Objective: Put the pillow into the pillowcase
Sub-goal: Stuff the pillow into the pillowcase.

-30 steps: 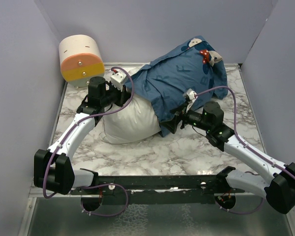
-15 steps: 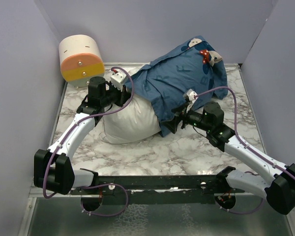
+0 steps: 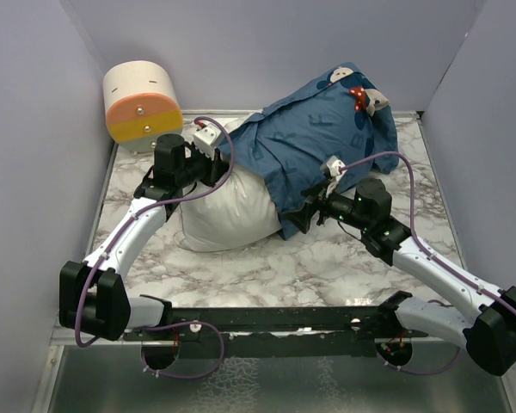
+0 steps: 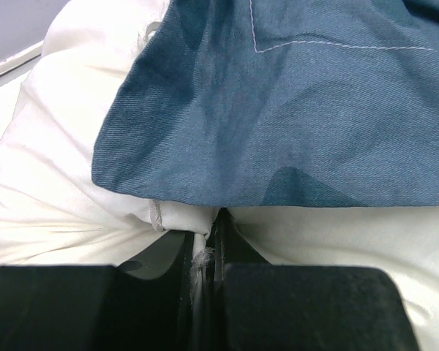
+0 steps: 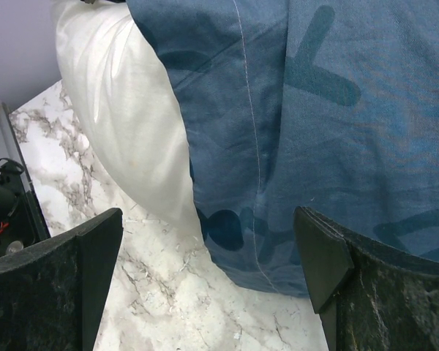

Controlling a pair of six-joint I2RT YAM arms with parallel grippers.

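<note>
The left claw [image 4: 208, 247] is pinched nearly closed on a fold of the white pillow [image 3: 217, 217]. The right claw [image 5: 208, 241] gapes wide at the pillowcase [image 3: 314, 138] hem, holding nothing. The case covers the pillow's far part and the near end bulges bare on the marble table [image 3: 327, 258], so I judge the job roughly half done.

The pillow [image 3: 219, 211] is white, plump and soft. It lies on the marble bench [image 3: 327, 258], a little left of the middle, and its near left end is bare. The pillowcase [image 3: 314, 138] is thin medium blue cloth with darker blue letters and mouse faces. It covers the far right part of the pillow and rises toward the back. Its stitched hem lies loose and wrinkled across the white cloth.
</note>
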